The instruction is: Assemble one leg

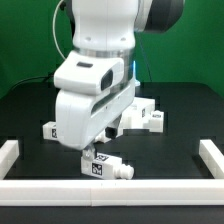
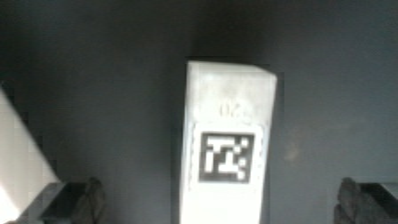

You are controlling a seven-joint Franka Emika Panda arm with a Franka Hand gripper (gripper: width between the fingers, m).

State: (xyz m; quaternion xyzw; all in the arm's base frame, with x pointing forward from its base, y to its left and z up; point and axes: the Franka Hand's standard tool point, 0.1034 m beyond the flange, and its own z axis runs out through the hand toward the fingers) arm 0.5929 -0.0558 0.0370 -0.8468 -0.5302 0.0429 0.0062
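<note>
A leg (image 1: 105, 167), a small white square-section block with black-and-white tags and a round peg at its right end in the exterior view, lies on the black table near the front. My gripper (image 1: 91, 152) is right above its tagged end. In the wrist view the leg (image 2: 233, 110) runs lengthwise between my fingers, with one tag facing up. The gripper (image 2: 217, 205) is open. Its dark fingertips (image 2: 71, 203) stand wide apart on either side of the leg, with clear gaps. The leg's peg is out of the wrist view.
More white tagged parts lie behind the arm, at the exterior view's right (image 1: 146, 116) and left (image 1: 47, 129). White rails border the table at the left (image 1: 8, 153), right (image 1: 211, 155) and front (image 1: 110, 191). A white edge (image 2: 18, 150) shows beside the leg in the wrist view.
</note>
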